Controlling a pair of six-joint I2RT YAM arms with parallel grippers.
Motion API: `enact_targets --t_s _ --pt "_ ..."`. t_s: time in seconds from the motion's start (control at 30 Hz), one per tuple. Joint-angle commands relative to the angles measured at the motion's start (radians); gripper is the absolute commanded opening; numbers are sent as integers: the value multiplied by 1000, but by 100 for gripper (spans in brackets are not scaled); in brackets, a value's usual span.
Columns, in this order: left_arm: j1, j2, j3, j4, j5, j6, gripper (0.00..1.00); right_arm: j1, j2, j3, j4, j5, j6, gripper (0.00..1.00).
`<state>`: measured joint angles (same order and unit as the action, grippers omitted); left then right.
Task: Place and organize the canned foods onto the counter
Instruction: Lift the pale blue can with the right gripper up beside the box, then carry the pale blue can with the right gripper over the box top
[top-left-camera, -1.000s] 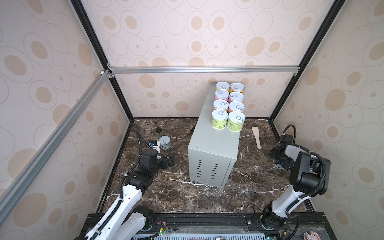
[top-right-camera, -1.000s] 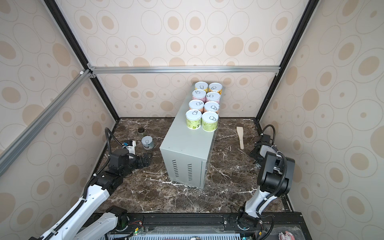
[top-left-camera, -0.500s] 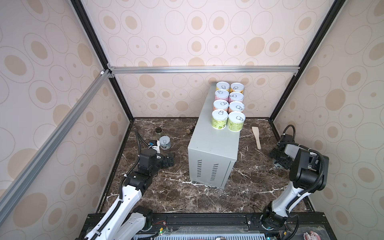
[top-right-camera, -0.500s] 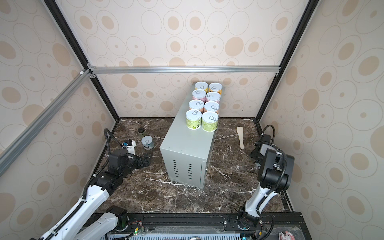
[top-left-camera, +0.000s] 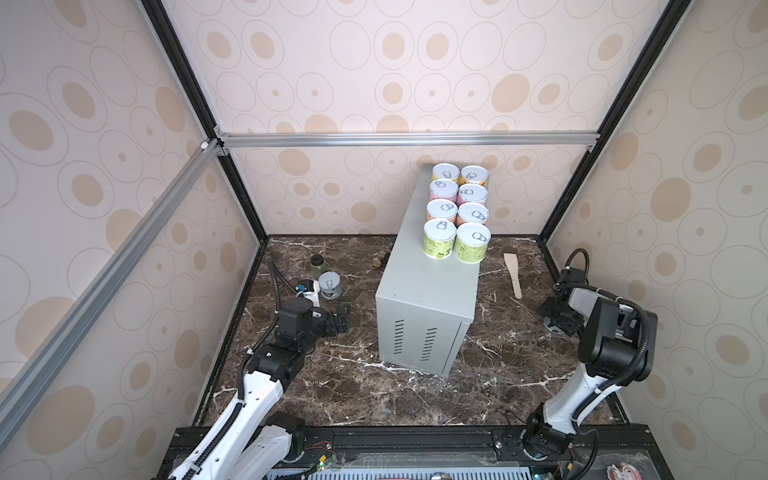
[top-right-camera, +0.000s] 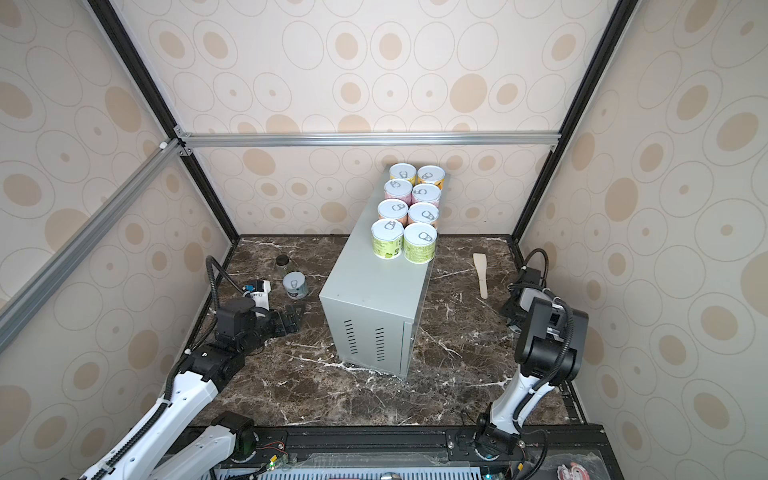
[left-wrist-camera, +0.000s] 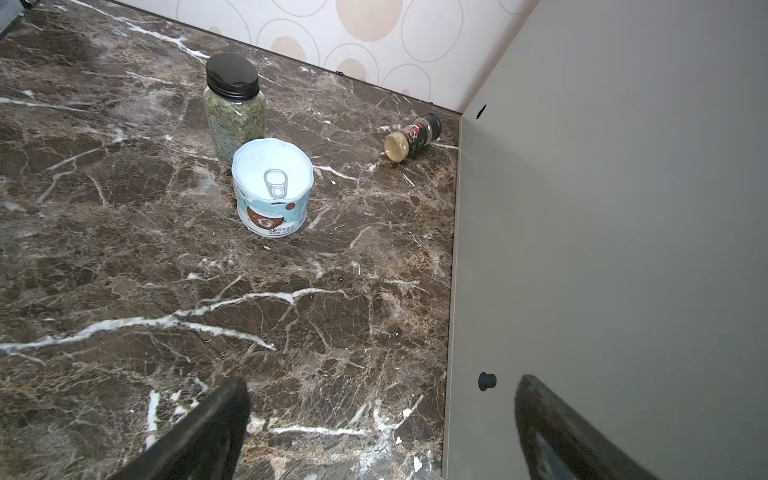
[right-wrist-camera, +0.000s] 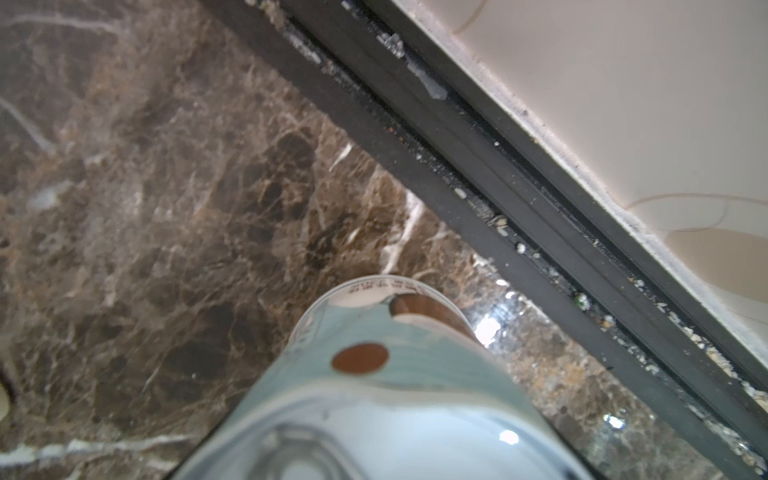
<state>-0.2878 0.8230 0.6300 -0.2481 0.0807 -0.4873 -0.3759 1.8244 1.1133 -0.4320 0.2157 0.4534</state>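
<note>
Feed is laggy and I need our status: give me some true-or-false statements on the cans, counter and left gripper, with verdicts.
1. Eight cans stand on the counter, two rows of four. True.
2. The left gripper grips a can. False: it is open and empty.
3. A white-blue can stands on the marble. True.
4. The black-lidded jar lies on its side. False: it stands upright beside that can.
5. The front cans on the counter have pink labels. False: green.
</note>
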Motion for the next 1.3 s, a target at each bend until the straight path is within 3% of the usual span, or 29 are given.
enact_targets --t_s 0.0,0.47,1.27 --pt "8 -26 0 7 -8 23 99 41 -58 -1 -50 -13 -19 68" --pt "10 -48 -3 13 16 21 99 214 -301 -4 -180 -43 -35 64" --pt "10 -48 -4 11 12 26 99 383 -709 223 -641 -311 -84 63"
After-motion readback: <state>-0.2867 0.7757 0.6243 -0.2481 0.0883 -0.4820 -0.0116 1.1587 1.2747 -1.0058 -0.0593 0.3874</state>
